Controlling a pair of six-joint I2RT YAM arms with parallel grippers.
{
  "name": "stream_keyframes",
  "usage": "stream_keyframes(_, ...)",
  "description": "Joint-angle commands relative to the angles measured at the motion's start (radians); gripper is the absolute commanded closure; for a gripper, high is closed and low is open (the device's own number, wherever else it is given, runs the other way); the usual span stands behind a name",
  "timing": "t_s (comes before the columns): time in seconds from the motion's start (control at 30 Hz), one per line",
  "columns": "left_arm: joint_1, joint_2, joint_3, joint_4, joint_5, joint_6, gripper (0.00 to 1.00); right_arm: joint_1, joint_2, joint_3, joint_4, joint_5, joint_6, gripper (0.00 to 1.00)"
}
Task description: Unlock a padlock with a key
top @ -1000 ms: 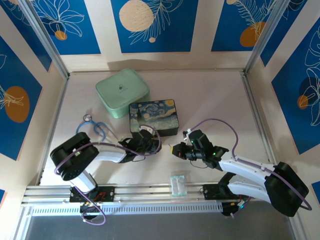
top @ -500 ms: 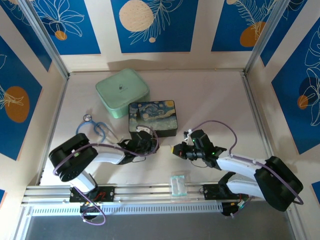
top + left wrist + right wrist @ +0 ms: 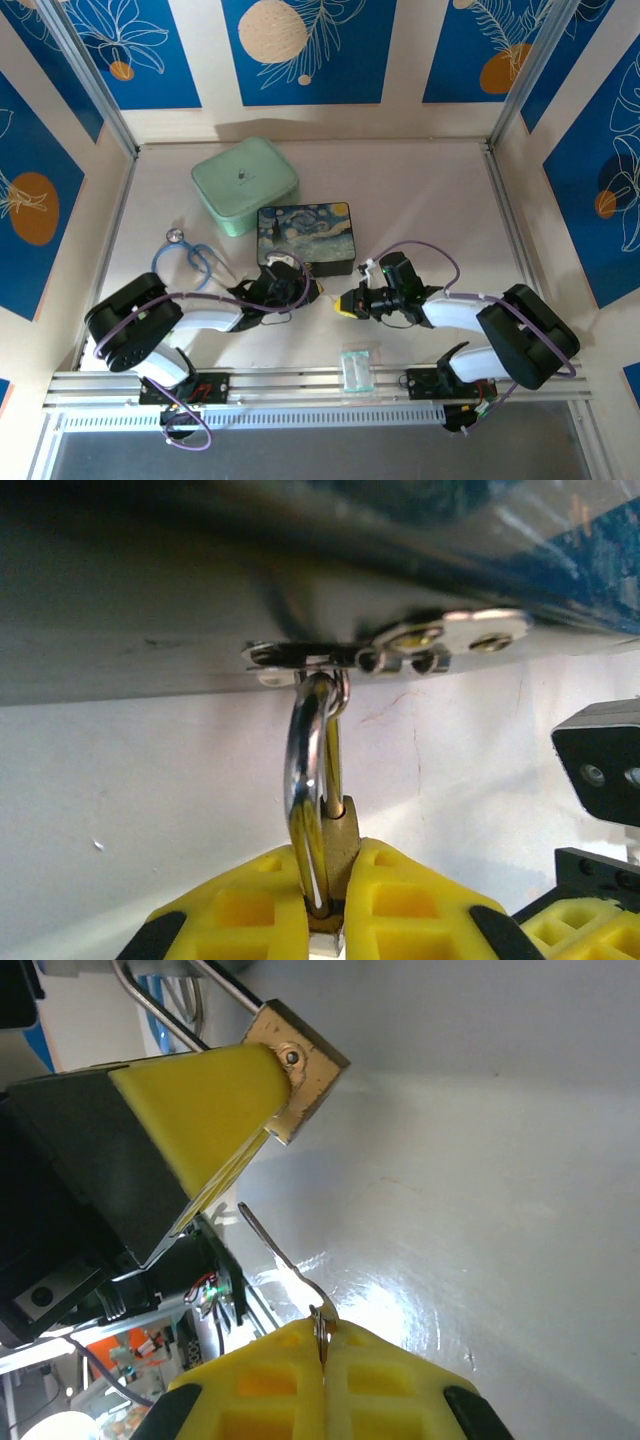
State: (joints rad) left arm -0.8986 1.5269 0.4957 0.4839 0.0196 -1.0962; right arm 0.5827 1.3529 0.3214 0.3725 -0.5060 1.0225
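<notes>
The small brass padlock [image 3: 341, 832] hangs by its silver shackle [image 3: 310, 755] from the clasp [image 3: 400, 652] of the painted box [image 3: 305, 236]. My left gripper [image 3: 325, 900] is shut on the padlock's body, yellow fingers either side. From the right wrist view the padlock [image 3: 300, 1065] sits at upper left against the left gripper's yellow finger [image 3: 195, 1105], its keyhole end facing me. My right gripper [image 3: 322, 1355] is shut on the thin silvery key [image 3: 280, 1255], whose blade points up-left toward the padlock, still apart from it. In the top view both grippers [image 3: 345, 302] nearly meet in front of the box.
A mint green case [image 3: 244, 184] lies behind the painted box. A stethoscope [image 3: 188, 256] lies behind the left arm. A clear plastic packet [image 3: 356, 368] lies near the front rail. Walls close in the table on three sides.
My right gripper has moved left with the key, closing toward the padlock. The left gripper has shifted slightly left and keeps holding the padlock.
</notes>
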Motion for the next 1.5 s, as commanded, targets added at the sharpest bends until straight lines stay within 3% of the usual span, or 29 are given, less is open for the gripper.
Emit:
stream_keyframes(0.0, 0.003, -0.023, -0.011, 0.114, 0.034, -0.060, 0.93, -0.020, 0.039, 0.015, 0.064, -0.085, 0.020, 1.00)
stream_keyframes(0.5, 0.003, -0.043, 0.005, 0.104, 0.007, -0.076, 0.97, -0.034, 0.141, 0.035, 0.080, -0.151, 0.029, 1.00)
stream_keyframes(0.6, 0.003, -0.025, 0.003, 0.108, 0.002, -0.075, 0.97, -0.028, 0.126, 0.085, -0.113, -0.116, -0.051, 1.00)
stream_keyframes(0.7, 0.002, 0.007, 0.027, 0.039, -0.004, -0.054, 0.96, -0.004, 0.097, 0.157, -0.372, 0.008, -0.149, 1.00)
stream_keyframes(0.83, 0.000, 0.048, 0.044, -0.018, -0.012, -0.042, 0.93, 0.002, 0.081, 0.170, -0.450, 0.065, -0.172, 1.00)
stream_keyframes(1.03, -0.005, 0.062, 0.038, -0.029, -0.025, -0.048, 0.73, 0.064, 0.088, 0.214, -0.512, 0.141, -0.183, 1.00)
stream_keyframes(1.27, -0.009, -0.023, 0.020, -0.128, -0.083, -0.051, 0.44, 0.102, 0.009, 0.260, -0.581, 0.206, -0.252, 1.00)
stream_keyframes(1.47, -0.014, -0.145, 0.006, -0.225, -0.154, -0.036, 0.40, 0.100, 0.087, 0.328, -0.726, 0.188, -0.374, 1.00)
